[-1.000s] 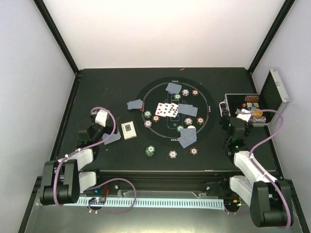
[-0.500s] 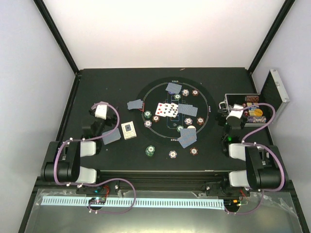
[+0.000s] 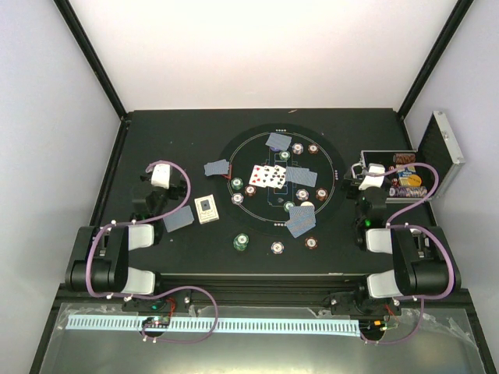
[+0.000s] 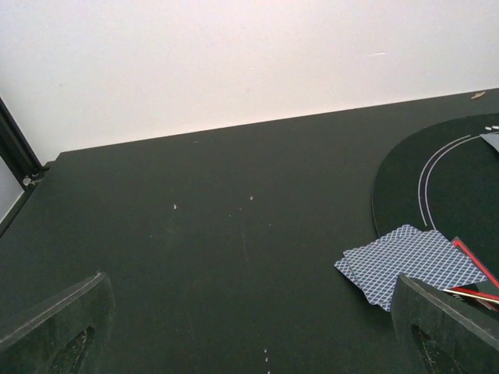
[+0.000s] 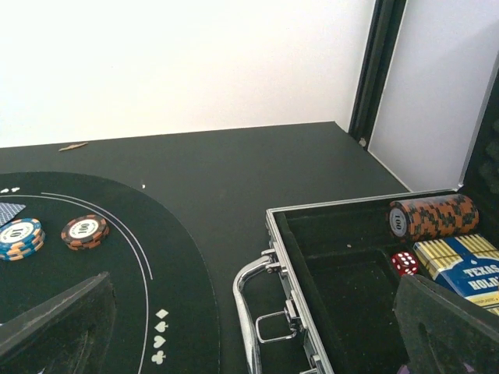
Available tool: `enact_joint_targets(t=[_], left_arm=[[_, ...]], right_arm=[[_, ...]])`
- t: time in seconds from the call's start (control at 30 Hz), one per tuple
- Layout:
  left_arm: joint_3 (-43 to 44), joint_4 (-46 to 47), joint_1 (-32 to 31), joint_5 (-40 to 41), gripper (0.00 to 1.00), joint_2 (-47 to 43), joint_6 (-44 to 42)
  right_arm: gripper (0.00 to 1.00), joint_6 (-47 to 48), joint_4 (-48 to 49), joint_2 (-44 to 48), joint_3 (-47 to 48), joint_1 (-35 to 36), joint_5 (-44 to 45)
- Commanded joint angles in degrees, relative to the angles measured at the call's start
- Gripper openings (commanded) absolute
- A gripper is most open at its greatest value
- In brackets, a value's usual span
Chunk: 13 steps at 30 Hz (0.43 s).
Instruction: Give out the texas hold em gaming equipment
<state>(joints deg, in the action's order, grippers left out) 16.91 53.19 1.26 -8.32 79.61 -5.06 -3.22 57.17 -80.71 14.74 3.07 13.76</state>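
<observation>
Cards (image 4: pixel 409 261) ahead-right of left hand (image 4: pixel 249 331)

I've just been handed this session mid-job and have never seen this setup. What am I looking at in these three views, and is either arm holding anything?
Two small robot arms are bolted at the near edge of the table. The overhead view looks down from behind them, so the left arm is on the left. The other two views come from cameras on the wrists; the dark wedges in the bottom corners are each gripper's own fingers. The left gripper and right gripper are both open and hold nothing. On the table lies a round black mat with face-up cards in the middle, and face-down cards and poker chips scattered on and around it. At the right stands an open silver case containing more chips, a red die and a boxed deck.
</observation>
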Motion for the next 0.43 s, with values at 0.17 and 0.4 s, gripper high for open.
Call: enact_joint_targets(t=[0.17,0.4], left_arm=[[0.9,0.3,-0.4,0.8,0.99,-0.2,1.0],[1.0,0.3,-0.3,0.8,0.99,-0.2,0.9]], right_arm=[[1.00,0.9,2.4,0.7,0.7,-0.2,-0.3],[1.00,0.7,2.5,0.7,0.7,-0.4,-1.0]])
